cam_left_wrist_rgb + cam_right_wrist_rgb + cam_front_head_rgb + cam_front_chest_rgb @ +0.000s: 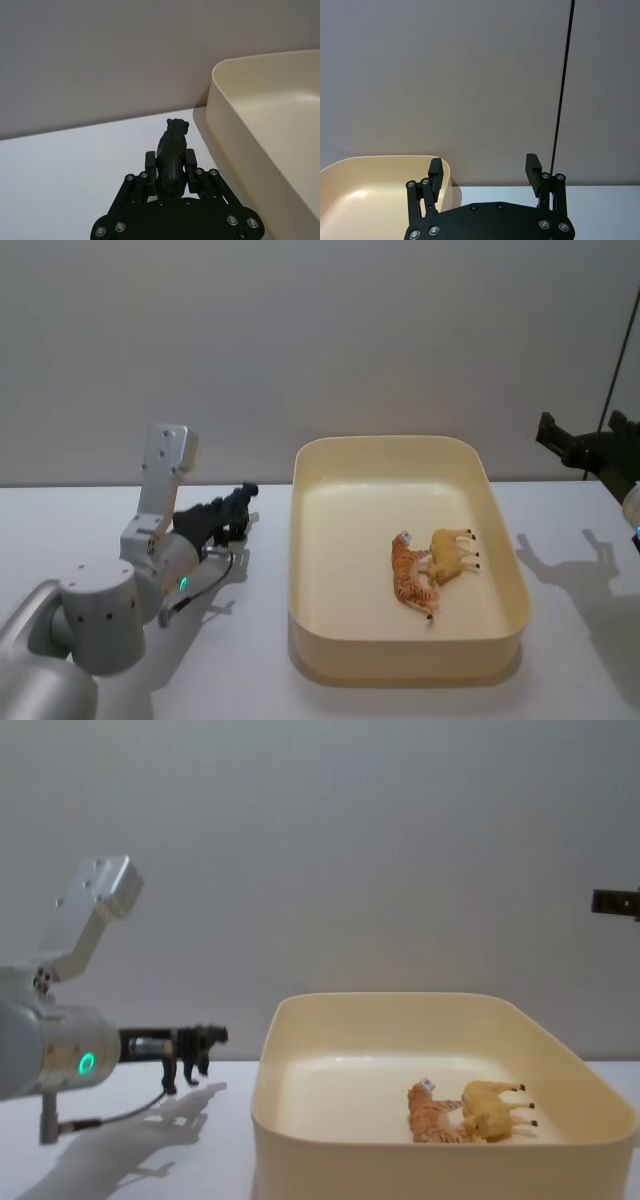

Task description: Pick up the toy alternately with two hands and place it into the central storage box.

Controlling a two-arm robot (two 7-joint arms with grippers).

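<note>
White tabletop (pixel 240 670) runs up to a plain grey wall, and the cream storage box (pixel 310 540) sits at the centre of it in the head view.

At about 8 o'clock from the box, the left arm, a thick silver cylinder with a green ring light, reaches forward and toward the box, held above the table so its shadow falls below it in the chest view. The left gripper (pixel 170 167) is clamped on a black bear figure (pixel 171 155): in the left wrist view both fingers (pixel 149 162) press the animal's flanks, its head pointing away from the wrist toward the wall. In the chest view the bear (pixel 197 1050) hangs clear of the table, legs down, just left of the box's wall and apart from it.

At about 3 o'clock from the box, near the head view's right edge, the right gripper (pixel 590 447) is raised well above the table. In the right wrist view its fingers (pixel 436 175) stand wide apart with nothing between them, and a corner of the box shows beyond.

Inside the box, toward its right half, lie two animal figures touching each other: an orange striped tiger (pixel 408 575) on its side, and a yellow-tan four-legged animal (pixel 455 552) at 2 o'clock from it.
</note>
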